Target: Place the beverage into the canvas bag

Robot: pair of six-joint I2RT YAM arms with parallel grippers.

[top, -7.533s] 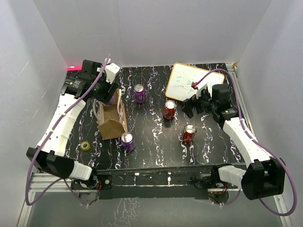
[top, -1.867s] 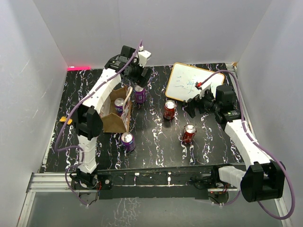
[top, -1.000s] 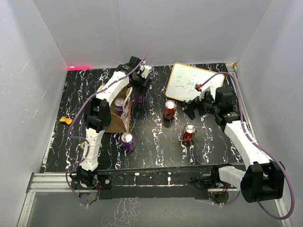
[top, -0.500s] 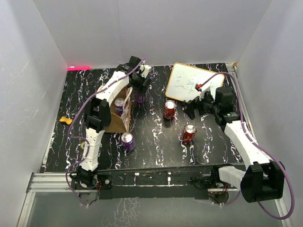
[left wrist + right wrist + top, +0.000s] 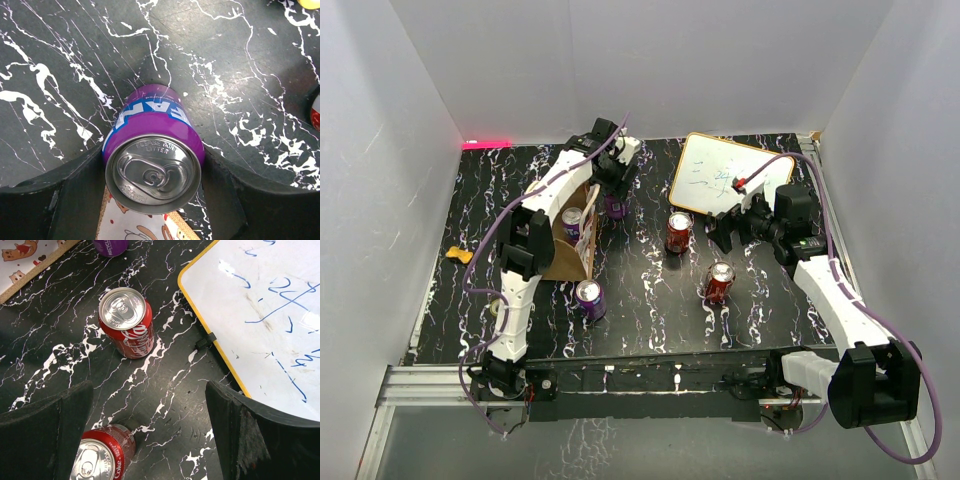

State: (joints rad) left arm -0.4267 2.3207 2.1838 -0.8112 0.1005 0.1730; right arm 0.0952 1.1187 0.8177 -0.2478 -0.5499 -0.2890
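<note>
The tan canvas bag [image 5: 563,256] stands open at left centre with one purple can [image 5: 572,222] inside it. My left gripper [image 5: 614,193] reaches over the bag's far right corner. Its fingers [image 5: 75,200] press both sides of an upright purple soda can [image 5: 153,165], which stands on the table [image 5: 614,207]. The bag's printed edge [image 5: 142,227] shows just below that can. Another purple can [image 5: 588,298] stands in front of the bag. My right gripper [image 5: 725,228] is open and empty above two red cola cans [image 5: 127,322] [image 5: 97,460].
A yellow-framed whiteboard [image 5: 720,180] lies at back right, also in the right wrist view [image 5: 260,315]. The red cans stand at centre [image 5: 678,232] and centre right [image 5: 719,282]. A small yellow piece [image 5: 458,255] lies at the left. White walls enclose the table.
Since the earliest frame my left arm has swung from the bag's left side over to the purple can behind it. Over the last second my right arm has not visibly moved.
</note>
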